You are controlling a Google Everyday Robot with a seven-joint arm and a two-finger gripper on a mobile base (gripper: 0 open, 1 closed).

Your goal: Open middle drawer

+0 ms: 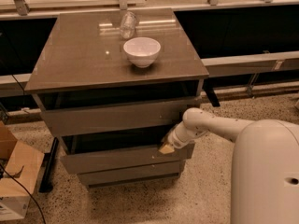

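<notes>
Judging by the dark band showing above its top edge, the middle drawer point(117, 158), a wide, shallow grey-brown drawer with a flat glossy handleless front, seemed to be drawn partway out. It sat in the grey-brown cabinet point(46, 73) between the taller grey-brown drawer front point(112, 118) above and the slimmest grey-brown drawer front point(126, 174) beneath. Some of the pull looked done, since the front stood out beyond the line of its neighbours.

The gripper point(167, 148) was at the right end of the middle drawer, its yellowish tip against the drawer's upper edge and pointing down and to the left. The gripper was nearly closed, but whether it had hooked the edge or merely touched it could not be told. The white arm point(210, 125) reached in from the right, nearly level, bending downward at the wrist, with the rounded white robot body point(266, 171) low in the right foreground.

On the cabinet's glossy top stood a white round bowl point(141, 50), with a clear glass vessel point(127, 24) just behind it. A brown cardboard box point(11, 181) lay on the speckled floor point(205, 199) to the left.
</notes>
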